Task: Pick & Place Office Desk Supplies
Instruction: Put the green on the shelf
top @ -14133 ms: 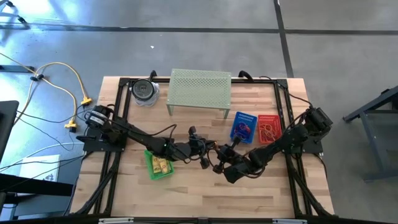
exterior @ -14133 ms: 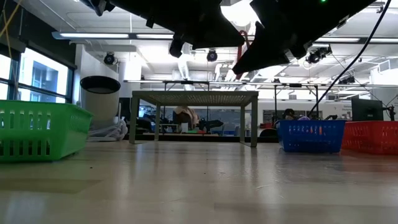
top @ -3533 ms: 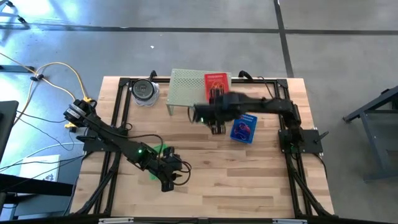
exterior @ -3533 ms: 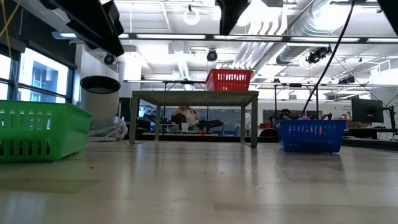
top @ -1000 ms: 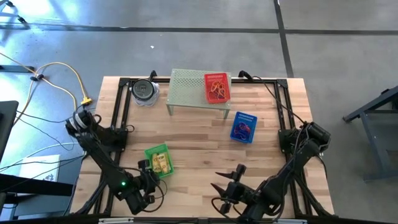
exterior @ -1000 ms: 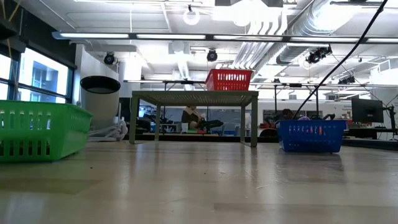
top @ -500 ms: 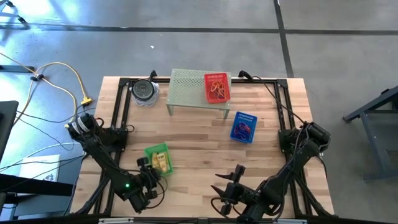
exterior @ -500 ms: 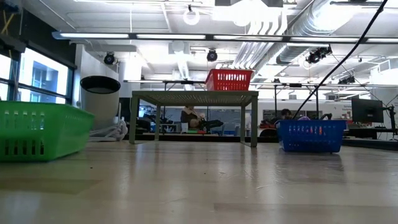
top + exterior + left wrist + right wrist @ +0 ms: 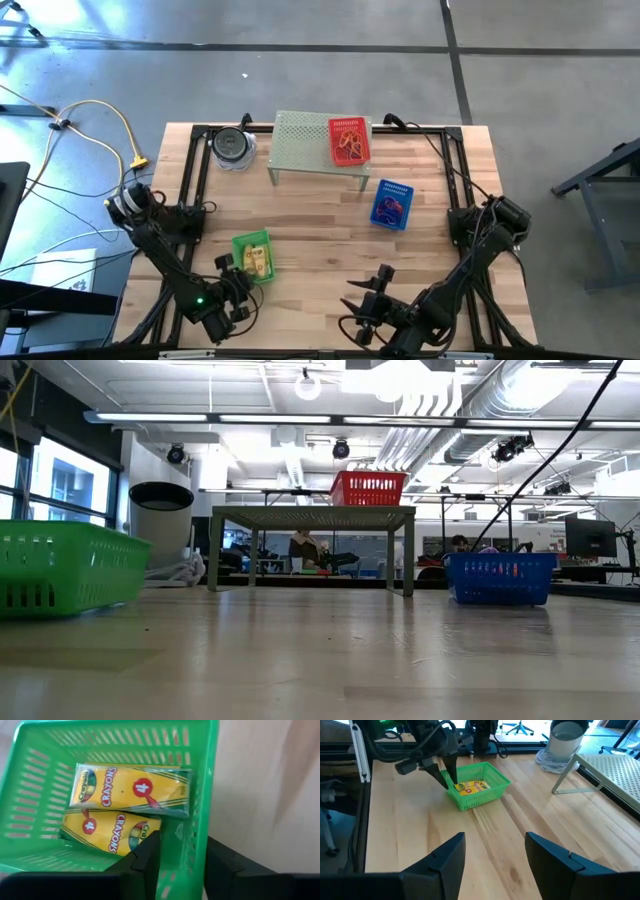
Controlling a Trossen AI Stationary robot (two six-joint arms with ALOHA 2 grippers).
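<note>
Two yellow crayon packets (image 9: 131, 789) flat in green basket (image 9: 200, 795), coloured loops (image 9: 351, 145) in red basket (image 9: 349, 125)

Red basket (image 9: 349, 141) moved off the tabletop (image 9: 330, 260) beside the blue basket (image 9: 391, 204) and now sits on the pale-green shelf (image 9: 305, 146), right end. Both arms pulled back from mid-table to the near edge. Right gripper (image 9: 496, 851) went from the shelf to the near edge, fingers spread and empty. Left gripper (image 9: 182, 856) shifted down to the green basket (image 9: 253, 259), fingers now straddling its rim beside the crayon packets (image 9: 127, 787). Green basket nudged slightly over the last second. In the low view, the arms cleared out overhead.
</note>
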